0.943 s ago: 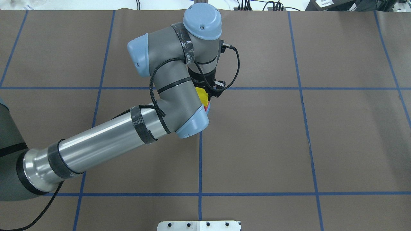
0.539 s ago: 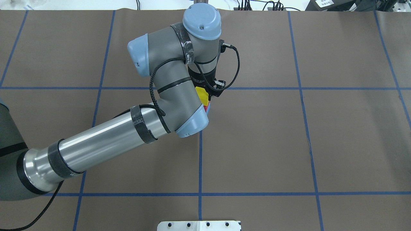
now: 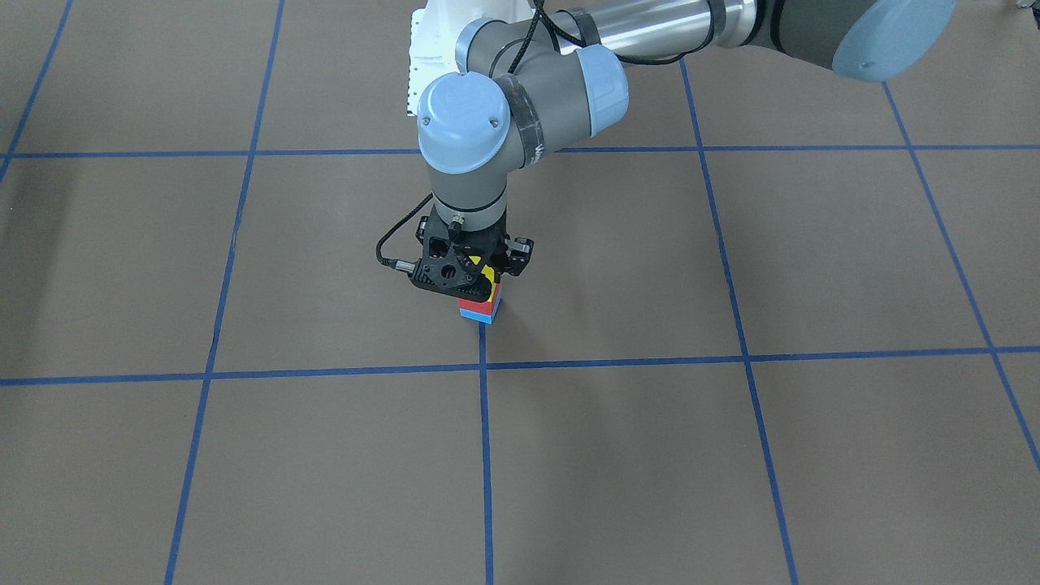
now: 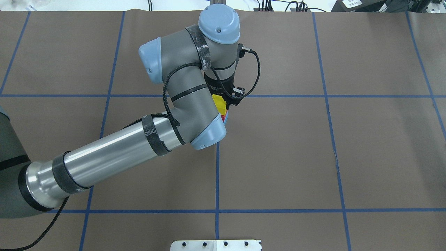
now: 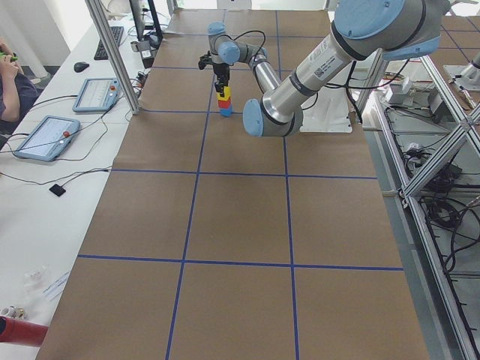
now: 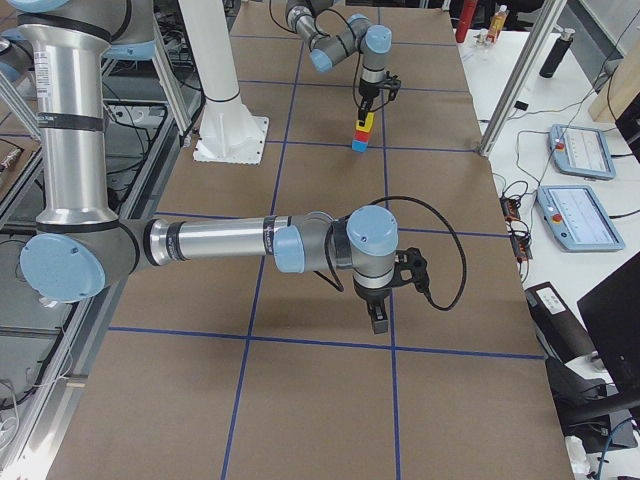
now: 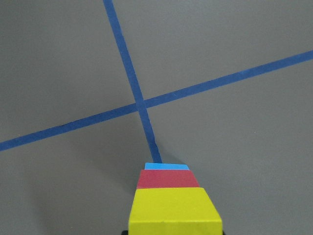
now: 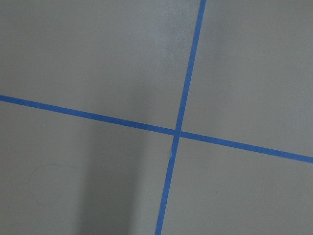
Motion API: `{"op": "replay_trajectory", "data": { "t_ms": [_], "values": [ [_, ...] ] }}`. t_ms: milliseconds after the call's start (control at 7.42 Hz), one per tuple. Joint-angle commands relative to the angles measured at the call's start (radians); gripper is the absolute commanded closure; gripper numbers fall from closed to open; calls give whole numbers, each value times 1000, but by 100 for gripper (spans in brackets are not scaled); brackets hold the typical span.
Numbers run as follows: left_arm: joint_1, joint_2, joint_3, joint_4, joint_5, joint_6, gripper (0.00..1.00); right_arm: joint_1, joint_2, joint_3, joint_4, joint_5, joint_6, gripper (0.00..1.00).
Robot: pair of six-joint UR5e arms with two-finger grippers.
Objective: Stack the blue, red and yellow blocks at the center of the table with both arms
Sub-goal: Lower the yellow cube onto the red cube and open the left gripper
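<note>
A stack stands by the central tape crossing: blue block at the bottom, red block in the middle, yellow block on top. The wrist view shows yellow, red and blue aligned. My left gripper points straight down and is shut on the yellow block, which rests on the red one. From overhead the left wrist hides most of the stack. My right gripper shows only in the exterior right view, low over the table far from the stack; I cannot tell if it is open.
Brown table cover with a blue tape grid. The robot's white base plate sits at the near edge. Tablets and cables lie on a side bench beyond the table. The right wrist view shows only a tape crossing.
</note>
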Motion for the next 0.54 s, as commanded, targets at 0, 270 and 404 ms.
{"op": "replay_trajectory", "data": {
  "t_ms": [0,270,404],
  "values": [
    [5,5,-6,-17,0,-5,0,0,0,0,0,0,0,1],
    [5,5,-10,-25,0,-17,0,0,3,1,0,2,0,1],
    [5,5,-13,-25,0,-17,0,2,3,1,0,3,0,1]
  ]
}}
